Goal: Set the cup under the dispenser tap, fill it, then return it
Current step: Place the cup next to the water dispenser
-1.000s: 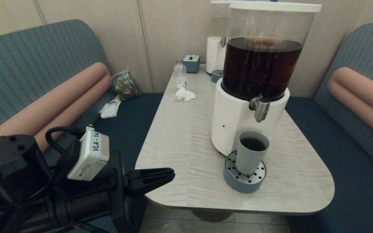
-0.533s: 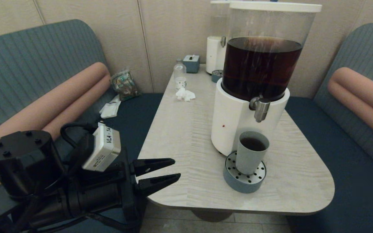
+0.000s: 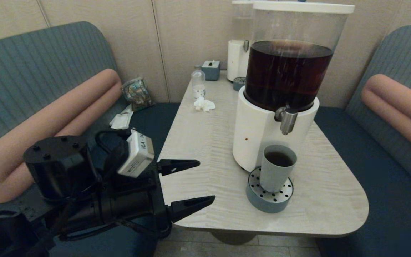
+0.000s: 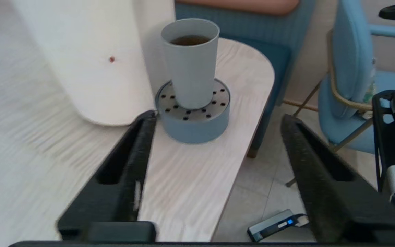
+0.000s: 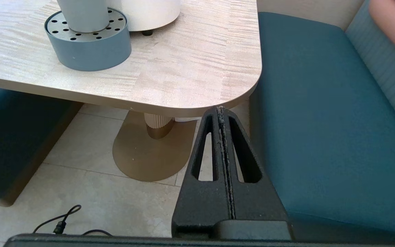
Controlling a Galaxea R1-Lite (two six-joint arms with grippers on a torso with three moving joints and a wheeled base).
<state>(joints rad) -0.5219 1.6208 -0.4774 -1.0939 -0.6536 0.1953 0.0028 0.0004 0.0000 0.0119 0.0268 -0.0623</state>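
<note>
The grey-green cup (image 3: 277,167) (image 4: 190,61) holds dark liquid and stands upright on the round blue-grey tray (image 3: 269,200) (image 4: 194,125), right below the steel dispenser tap (image 3: 287,119) of the big white-based dispenser (image 3: 259,132) with its dark-brown tank. My left gripper (image 3: 202,184) (image 4: 218,118) is open wide at the table's near left edge, well short of the cup, nothing between its fingers. My right gripper (image 5: 220,109) is shut and empty, parked low beside the table's near right corner; it does not show in the head view.
The table (image 3: 205,142) also carries a paler dispenser (image 3: 237,53), a small bottle (image 3: 198,82), a crumpled tissue (image 3: 204,104) and a small box (image 3: 211,69) at the back. Blue benches (image 3: 387,178) flank both sides. A device (image 4: 276,224) lies on the floor.
My left gripper went from shut to wide open while the arm moved right toward the table. The cup has stayed on the tray.
</note>
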